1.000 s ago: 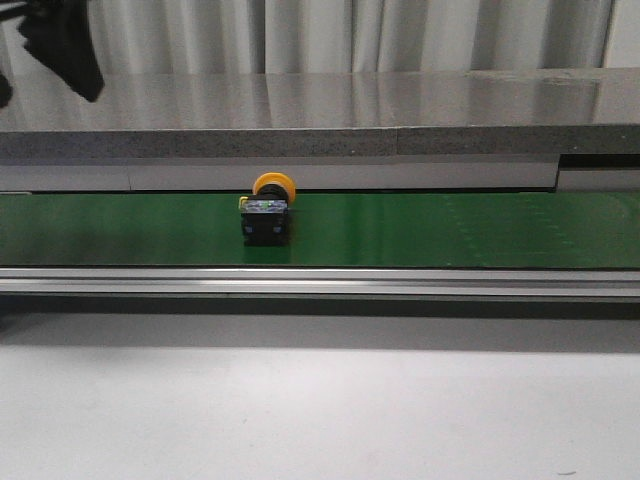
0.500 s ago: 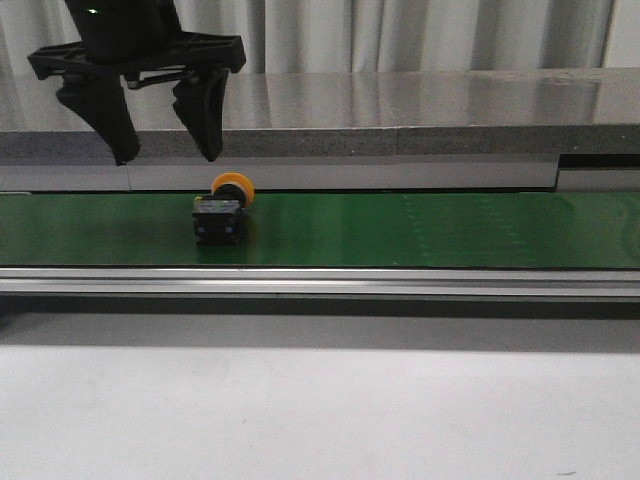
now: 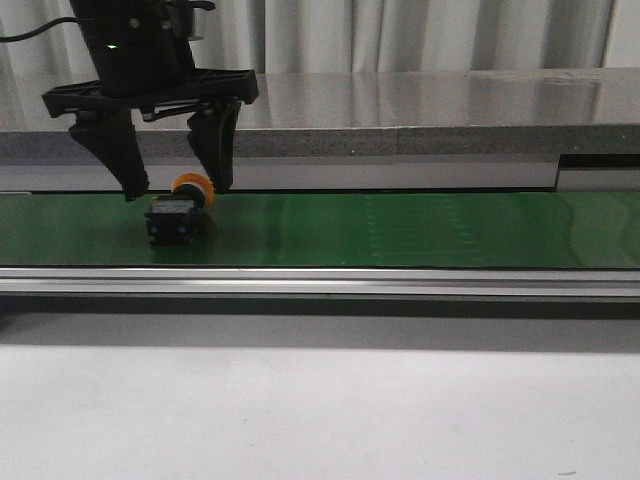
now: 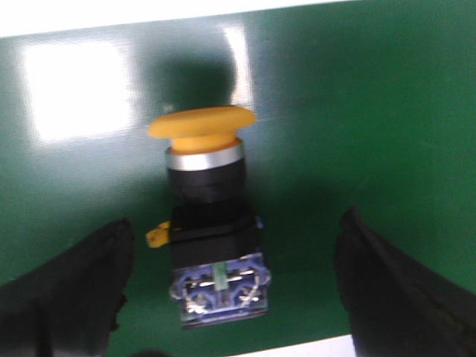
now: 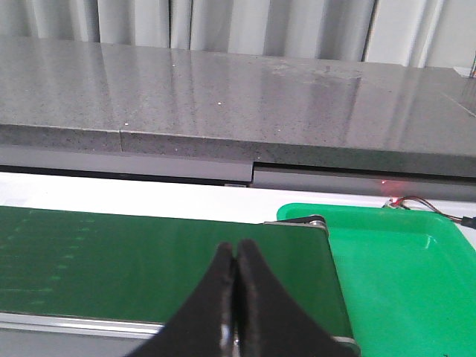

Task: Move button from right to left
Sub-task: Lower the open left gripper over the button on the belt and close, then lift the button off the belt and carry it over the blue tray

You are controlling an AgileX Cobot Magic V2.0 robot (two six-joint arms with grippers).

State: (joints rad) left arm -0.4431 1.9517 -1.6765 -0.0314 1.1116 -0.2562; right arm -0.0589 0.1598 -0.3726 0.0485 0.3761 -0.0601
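Two wide-open jaws of the left gripper (image 3: 172,190) straddle the button (image 3: 175,214), which lies on the green belt (image 3: 420,230) cap pointing away, gripping nothing yet; this looks like the pre-grasp step, and the next move likely calls for dropping a little lower and closing on the black body. The right gripper (image 5: 236,297) hangs with jaws pressed together, empty, near a green tray (image 5: 416,275); nothing blocks the grasp.

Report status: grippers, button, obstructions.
Left gripper open, jaws straddling the button, not touching. Right gripper shut, empty. Button lies on green belt. Nothing blocking.
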